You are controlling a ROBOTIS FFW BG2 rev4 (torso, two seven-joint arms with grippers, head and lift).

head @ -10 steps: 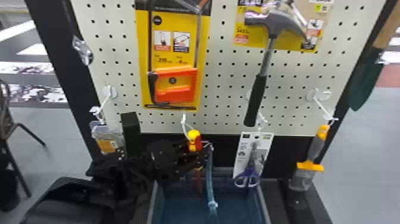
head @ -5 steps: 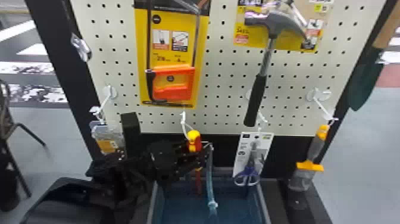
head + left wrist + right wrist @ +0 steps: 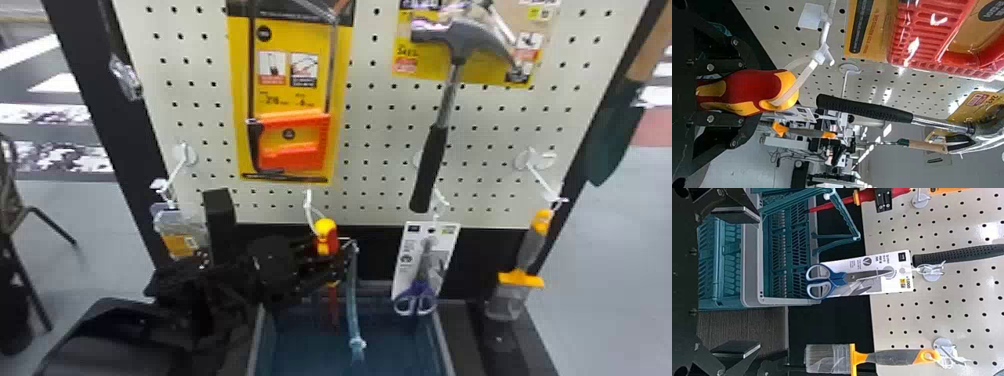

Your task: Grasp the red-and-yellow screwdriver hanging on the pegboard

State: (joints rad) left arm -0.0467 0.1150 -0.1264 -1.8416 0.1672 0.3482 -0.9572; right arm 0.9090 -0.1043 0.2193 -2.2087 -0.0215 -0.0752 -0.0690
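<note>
The red-and-yellow screwdriver (image 3: 326,236) hangs upright from a white tie on a pegboard hook, its shaft pointing down over the bin. At its handle is my left gripper (image 3: 334,260), fingers on both sides. In the left wrist view the screwdriver's handle (image 3: 756,91) fills the space between the fingers of the left gripper (image 3: 746,94), which is shut on it; the tie still loops at the handle's end. In the right wrist view a black fingertip (image 3: 883,199) lies against the screwdriver (image 3: 864,196). My right gripper (image 3: 736,282) is open, nothing held, facing the scissors.
The pegboard (image 3: 375,185) holds a carded hacksaw (image 3: 290,140), a hammer (image 3: 432,160), carded scissors (image 3: 425,270) and a brush (image 3: 525,255). Beneath the screwdriver stands a blue-green bin (image 3: 445,345) with its teal handle (image 3: 353,300) raised close to the left fingers.
The hacksaw card has swung slightly, and the screwdriver's handle has turned a little. My left gripper has stayed at the handle with hardly any movement.
</note>
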